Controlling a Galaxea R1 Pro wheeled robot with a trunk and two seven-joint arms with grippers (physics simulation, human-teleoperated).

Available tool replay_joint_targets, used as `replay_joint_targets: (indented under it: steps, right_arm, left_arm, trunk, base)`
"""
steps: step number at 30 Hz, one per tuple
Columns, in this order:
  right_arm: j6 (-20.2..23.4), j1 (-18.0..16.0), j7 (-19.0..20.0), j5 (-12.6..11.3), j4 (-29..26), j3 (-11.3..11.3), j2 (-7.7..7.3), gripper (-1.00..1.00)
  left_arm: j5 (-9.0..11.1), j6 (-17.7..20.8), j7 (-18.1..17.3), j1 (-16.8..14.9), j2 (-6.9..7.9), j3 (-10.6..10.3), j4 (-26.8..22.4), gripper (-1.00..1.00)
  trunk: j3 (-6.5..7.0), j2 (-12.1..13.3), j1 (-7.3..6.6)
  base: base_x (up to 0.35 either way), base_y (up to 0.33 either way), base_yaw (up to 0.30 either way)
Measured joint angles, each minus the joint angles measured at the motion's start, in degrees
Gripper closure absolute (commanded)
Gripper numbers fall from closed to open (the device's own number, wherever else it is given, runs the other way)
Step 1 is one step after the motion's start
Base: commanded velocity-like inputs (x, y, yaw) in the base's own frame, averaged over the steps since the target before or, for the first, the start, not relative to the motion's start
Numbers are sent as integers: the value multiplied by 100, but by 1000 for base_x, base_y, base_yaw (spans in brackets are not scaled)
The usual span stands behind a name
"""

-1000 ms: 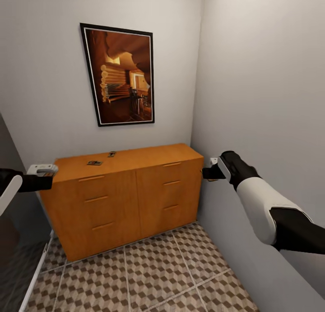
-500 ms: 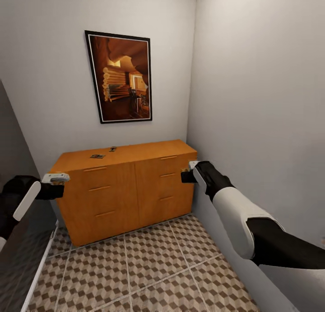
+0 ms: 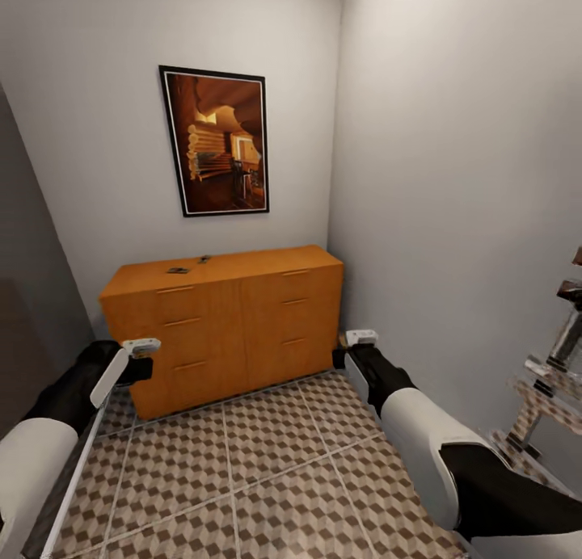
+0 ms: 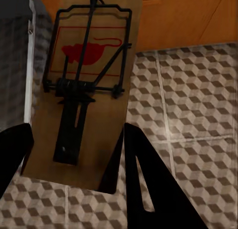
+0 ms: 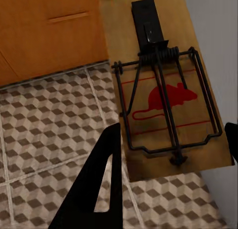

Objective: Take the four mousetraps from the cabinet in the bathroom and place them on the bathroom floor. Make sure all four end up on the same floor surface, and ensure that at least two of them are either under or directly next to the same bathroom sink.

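The orange-brown cabinet (image 3: 226, 317) stands against the back wall. Two small mousetraps (image 3: 178, 270) (image 3: 204, 259) lie on its top near the left. My left gripper (image 3: 142, 350) hangs in front of the cabinet's lower left corner. It is shut on a wooden mousetrap (image 4: 84, 90), clamped between its dark fingers (image 4: 144, 179). My right gripper (image 3: 356, 341) is by the cabinet's right end near the side wall. It is shut on another mousetrap (image 5: 163, 85), which has a red mouse print. Cube-patterned bathroom floor (image 3: 267, 462) lies below both. The bathroom sink is out of view.
A framed picture (image 3: 217, 141) hangs above the cabinet. A grey wall closes the right side, and a shiny chrome object (image 3: 550, 373) pokes in at the right edge. A dark panel (image 3: 24, 325) and a white strip (image 3: 77, 478) bound the left.
The whole view has drawn back and turned, so the cabinet looks smaller and farther away. Both arms sit lower in the picture, each still holding its mousetrap.
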Motion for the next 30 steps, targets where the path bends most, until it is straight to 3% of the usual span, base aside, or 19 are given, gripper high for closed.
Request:
replay_joint_targets:
  steps: [2,6,11,14,19,24,30]
  right_arm:
    - [-173,219,-7,1,76,1,0,100]
    - [-801,602,-8,-2,584,-1,1,100]
    - [-1405,697,-3,11,1387,1,3,100]
    - [-1898,727,3,7,1975,-5,4,100]
    - [-2179,726,10,43,2241,4,5,100]
    - [-2255,723,13,206,2300,1,5,100]
    - [-2291,800,17,305,2313,-3,5,100]
  left_arm:
    - [-4,-284,4,0,-128,0,363,100]
    - [-4,-1270,2,0,-527,6,1551,100]
    - [-163,-2210,5,-2,-909,-50,2607,100]
    - [-371,-2737,6,-3,-1128,-93,3191,100]
    - [-498,-3219,-31,-3,-1304,-107,3812,100]
    - [-498,-3667,-53,-4,-1406,-105,4350,100]
    - [-487,-3911,-56,12,-1466,-107,4565,100]
  trunk:
    - [0,0,0]
    - [-2,0,0]
    - [0,0,0]
    - [-1,0,0]
    - [0,0,0]
    - [0,0,0]
    - [0,-1,0]
  base:
    - [-324,-83,0]
    - [-325,-86,0]
    - [-324,-91,0]
    - [-325,-92,0]
    - [-332,-63,0]
    - [-338,-15,0]
    - [-343,-3,0]
